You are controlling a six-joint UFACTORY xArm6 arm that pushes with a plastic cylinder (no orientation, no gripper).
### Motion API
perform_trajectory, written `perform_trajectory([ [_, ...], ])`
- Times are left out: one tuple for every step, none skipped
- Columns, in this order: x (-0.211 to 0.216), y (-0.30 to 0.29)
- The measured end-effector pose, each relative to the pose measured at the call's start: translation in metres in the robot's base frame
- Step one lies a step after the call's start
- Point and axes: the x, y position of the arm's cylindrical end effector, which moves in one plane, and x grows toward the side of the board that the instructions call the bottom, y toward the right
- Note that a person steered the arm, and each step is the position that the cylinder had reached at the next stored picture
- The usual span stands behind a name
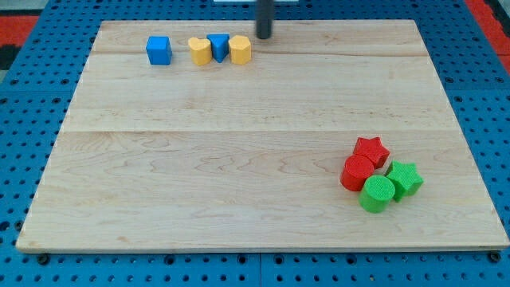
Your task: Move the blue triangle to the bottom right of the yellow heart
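The blue triangle (218, 45) sits near the view's top, wedged between the yellow heart (199, 51) on its left and a yellow hexagon (240, 49) on its right, touching both. My tip (264, 36) is just to the upper right of the yellow hexagon, a small gap away from it. A blue cube (158, 50) lies apart to the left of the heart.
A cluster sits at the view's lower right: a red star (370, 150), a red cylinder (357, 172), a green cylinder (377, 194) and a green star (404, 178). The wooden board (239, 159) rests on a blue pegboard.
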Motion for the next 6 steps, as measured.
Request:
perform_trajectory([
  [-0.003,-0.010],
  [0.017,-0.015],
  [0.011,-0.029],
  [0.033,-0.028],
  [0.079,-0.033],
  [0.141,-0.029],
])
